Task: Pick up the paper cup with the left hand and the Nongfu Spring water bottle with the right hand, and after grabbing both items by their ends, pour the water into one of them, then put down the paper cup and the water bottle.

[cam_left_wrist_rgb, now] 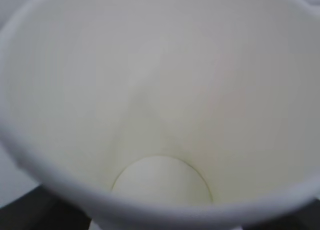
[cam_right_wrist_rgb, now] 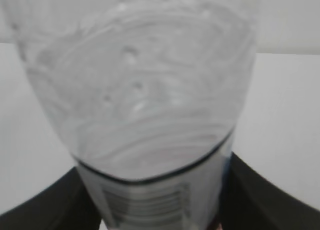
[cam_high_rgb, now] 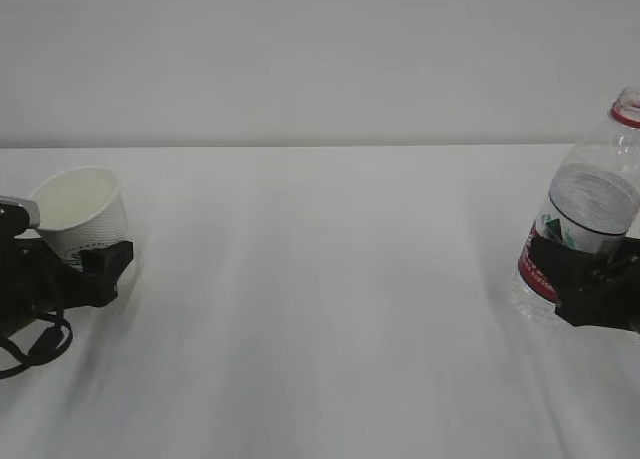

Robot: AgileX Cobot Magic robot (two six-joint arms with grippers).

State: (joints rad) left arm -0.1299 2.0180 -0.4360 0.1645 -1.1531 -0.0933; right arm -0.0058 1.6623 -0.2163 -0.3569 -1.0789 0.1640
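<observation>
The white paper cup point(cam_high_rgb: 85, 214) is at the far left, tipped so its open mouth faces up and toward the camera. My left gripper point(cam_high_rgb: 95, 264) is shut on its dotted lower wall. The left wrist view looks straight into the paper cup point(cam_left_wrist_rgb: 160, 89), whose inside looks bare, with dark fingers point(cam_left_wrist_rgb: 30, 210) at the bottom corners. At the far right the uncapped Nongfu Spring water bottle point(cam_high_rgb: 590, 199) leans right, and my right gripper point(cam_high_rgb: 580, 269) is shut on its red label. Water point(cam_right_wrist_rgb: 150, 115) shows inside the bottle point(cam_right_wrist_rgb: 165, 195), between black fingers point(cam_right_wrist_rgb: 265, 200).
The white table point(cam_high_rgb: 320, 309) stretches between the two arms, with a plain pale wall behind it. Black cables point(cam_high_rgb: 35, 344) hang from the left arm near the table surface.
</observation>
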